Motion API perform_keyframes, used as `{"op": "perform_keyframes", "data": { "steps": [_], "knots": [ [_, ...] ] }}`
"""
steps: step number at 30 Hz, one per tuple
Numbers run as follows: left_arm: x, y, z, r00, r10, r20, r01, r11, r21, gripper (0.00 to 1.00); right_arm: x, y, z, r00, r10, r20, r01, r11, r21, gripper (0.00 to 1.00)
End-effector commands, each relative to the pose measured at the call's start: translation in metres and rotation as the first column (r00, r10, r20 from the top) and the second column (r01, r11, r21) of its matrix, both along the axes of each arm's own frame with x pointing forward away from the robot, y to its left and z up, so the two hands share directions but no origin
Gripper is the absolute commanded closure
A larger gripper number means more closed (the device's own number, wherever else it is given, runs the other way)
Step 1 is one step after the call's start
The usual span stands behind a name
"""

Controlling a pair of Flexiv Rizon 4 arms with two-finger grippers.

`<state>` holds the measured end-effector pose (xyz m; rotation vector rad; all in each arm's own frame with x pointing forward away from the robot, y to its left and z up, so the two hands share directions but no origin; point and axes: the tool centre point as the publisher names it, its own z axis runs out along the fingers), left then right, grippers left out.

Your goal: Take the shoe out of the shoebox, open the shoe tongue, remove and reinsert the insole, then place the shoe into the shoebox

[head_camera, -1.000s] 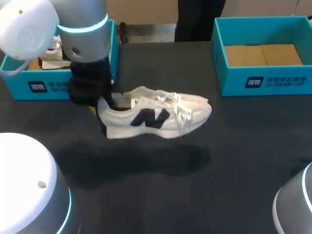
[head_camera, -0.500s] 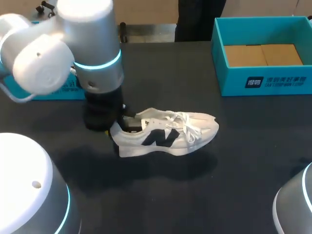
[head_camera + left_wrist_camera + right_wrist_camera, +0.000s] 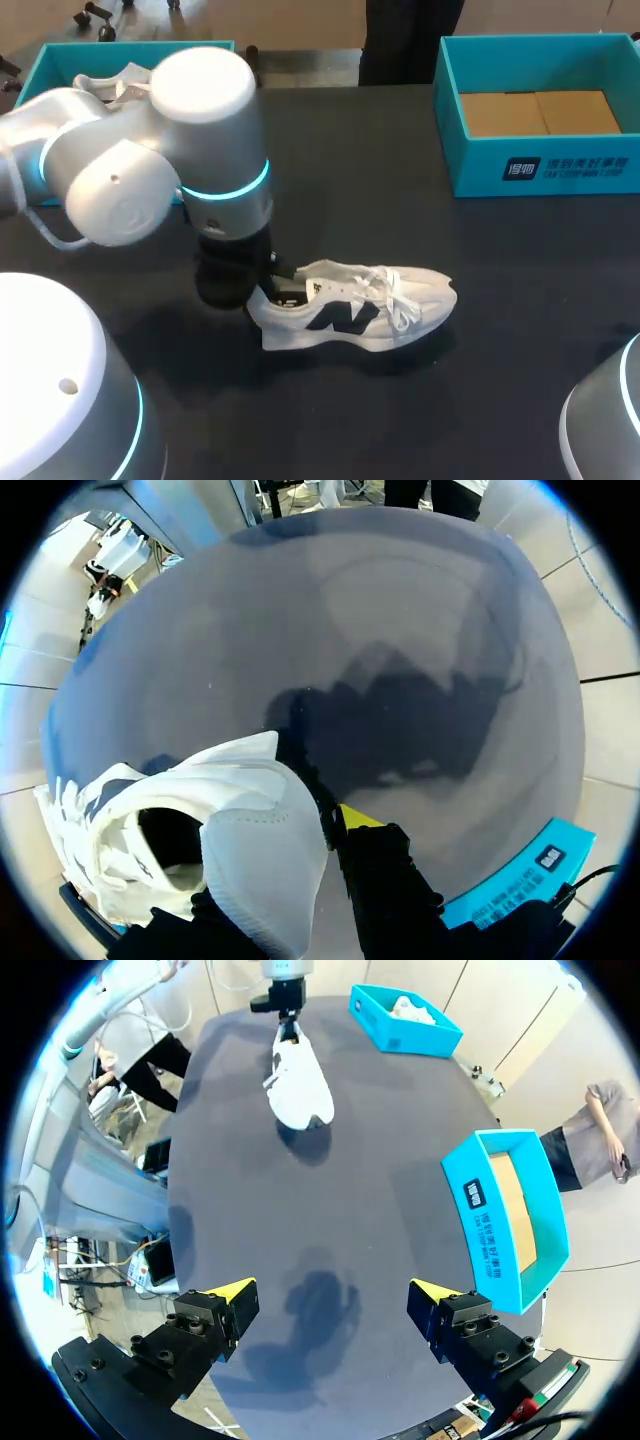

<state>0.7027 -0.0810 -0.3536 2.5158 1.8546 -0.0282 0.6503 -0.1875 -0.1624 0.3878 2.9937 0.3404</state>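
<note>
A white shoe (image 3: 360,305) with a dark side logo is held by its heel near the middle of the black table (image 3: 400,180), toe pointing right. My left gripper (image 3: 262,290) is shut on the heel collar, one finger inside the shoe opening and one outside. In the left wrist view the heel (image 3: 250,820) fills the space between the fingers, and one yellow fingertip (image 3: 355,815) shows outside it. My right gripper (image 3: 330,1295) hangs open and empty, high over the table's right end, far from the shoe (image 3: 298,1085).
A teal shoebox (image 3: 60,70) at the back left holds another white shoe (image 3: 115,80). A second teal shoebox (image 3: 540,160) at the back right shows only its cardboard bottom. Black table top lies between and in front of them.
My left arm has carried the shoe away from the back-left box, toward the front and right. The right arm has not moved.
</note>
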Motion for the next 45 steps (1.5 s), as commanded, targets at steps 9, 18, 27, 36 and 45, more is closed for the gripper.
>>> {"op": "perform_keyframes", "data": {
  "steps": [9, 18, 27, 36, 45],
  "knots": [
    [0.008, -0.017, -0.039, 0.999, 0.020, -0.025, -0.019, 0.998, 0.056, 1.00, 0.002, 0.001, 0.000, 1.000, 0.000, -0.005, 0.000, 1.000, -0.002, 0.00],
    [-0.002, -0.007, -0.044, 0.999, 0.043, -0.030, -0.041, 0.996, 0.075, 1.00, 0.002, 0.001, 0.000, 1.000, 0.000, -0.005, 0.000, 1.000, -0.002, 0.00],
    [-0.004, 0.008, -0.042, 0.996, 0.087, 0.009, -0.087, 0.991, 0.103, 1.00, 0.002, 0.001, 0.000, 1.000, 0.000, -0.005, 0.000, 1.000, -0.002, 0.00],
    [-0.002, 0.010, -0.042, 0.997, 0.080, -0.006, -0.078, 0.990, 0.118, 0.66, 0.002, 0.001, 0.000, 1.000, 0.000, -0.005, 0.000, 1.000, -0.002, 0.00],
    [-0.002, 0.011, -0.025, 0.998, 0.051, -0.032, -0.049, 0.997, 0.068, 0.00, 0.002, 0.001, 0.000, 1.000, 0.000, -0.005, 0.000, 1.000, -0.002, 0.00]
  ]
}}
